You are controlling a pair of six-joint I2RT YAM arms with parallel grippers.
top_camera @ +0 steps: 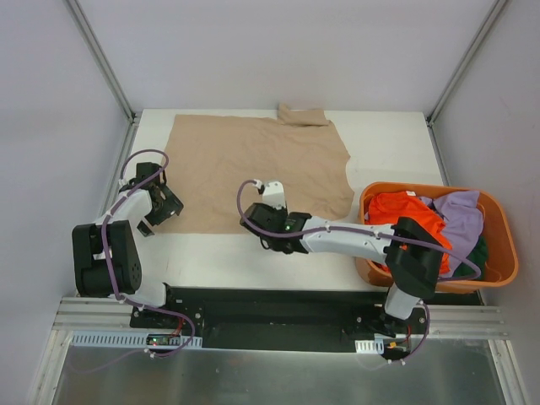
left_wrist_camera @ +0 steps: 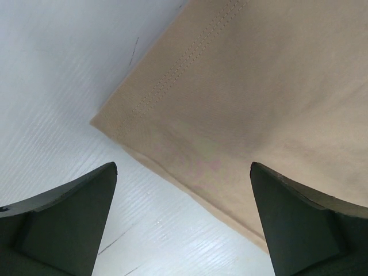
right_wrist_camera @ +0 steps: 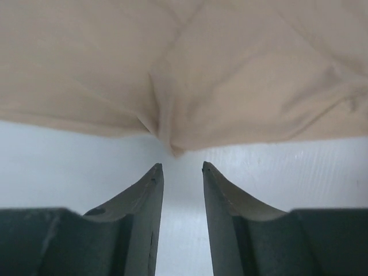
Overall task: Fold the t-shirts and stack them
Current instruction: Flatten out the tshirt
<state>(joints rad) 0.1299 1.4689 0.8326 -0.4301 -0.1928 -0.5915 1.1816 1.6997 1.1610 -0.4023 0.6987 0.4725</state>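
A tan t-shirt (top_camera: 253,164) lies spread flat on the white table (top_camera: 219,261), with one sleeve at the far edge. My left gripper (top_camera: 160,215) is wide open and empty at the shirt's near left corner. The left wrist view shows that hemmed corner (left_wrist_camera: 241,103) just ahead of the gripper (left_wrist_camera: 183,167). My right gripper (top_camera: 272,239) is at the shirt's near edge. In the right wrist view it (right_wrist_camera: 181,165) is open by a narrow gap with nothing in it. A pinched fold of the tan shirt (right_wrist_camera: 172,141) lies just ahead of the tips.
An orange plastic basket (top_camera: 498,228) stands at the right edge. It holds a bright orange shirt (top_camera: 405,211), a lavender one (top_camera: 460,219) and a dark green one (top_camera: 478,251). Metal frame posts rise at the table's far corners.
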